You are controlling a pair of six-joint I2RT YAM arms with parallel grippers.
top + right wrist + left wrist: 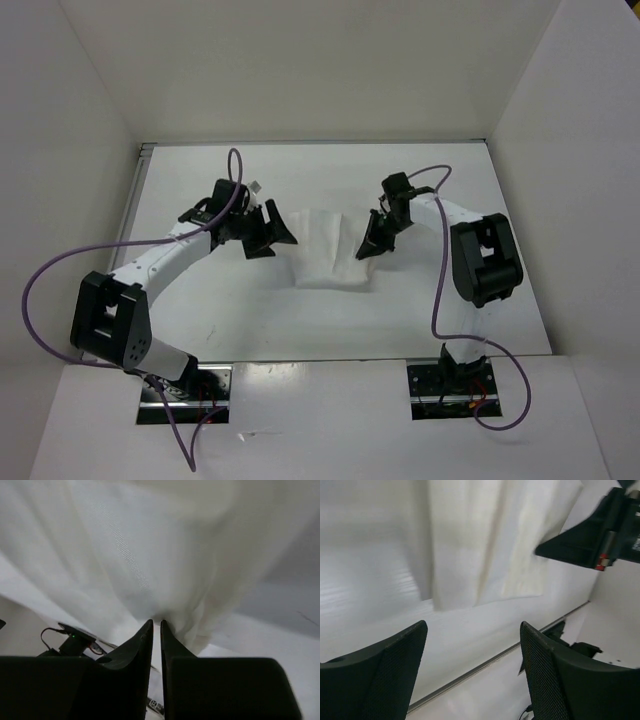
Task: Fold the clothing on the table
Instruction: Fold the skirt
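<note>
The clothing [330, 250] is a thin white garment lying in soft folds mid-table, between my two grippers. My left gripper [272, 235] hangs just off its left edge, open, with nothing between the fingers. From the left wrist, the clothing [485, 540] lies beyond the spread mesh-faced fingers [390, 675], and my left gripper [472, 630] is over bare table [370, 580]. My right gripper [375, 240] is at the garment's right edge. In the right wrist view its tips [156, 625] are nearly together, with bunched clothing [150, 545] gathered at them and draping away.
White upright walls [80, 120] enclose the table [200, 310] on the left, back and right. A purple cable [60, 265] loops off the left arm and another [438, 290] hangs beside the right arm. The table's front edge [485, 662] runs well in front of the left gripper.
</note>
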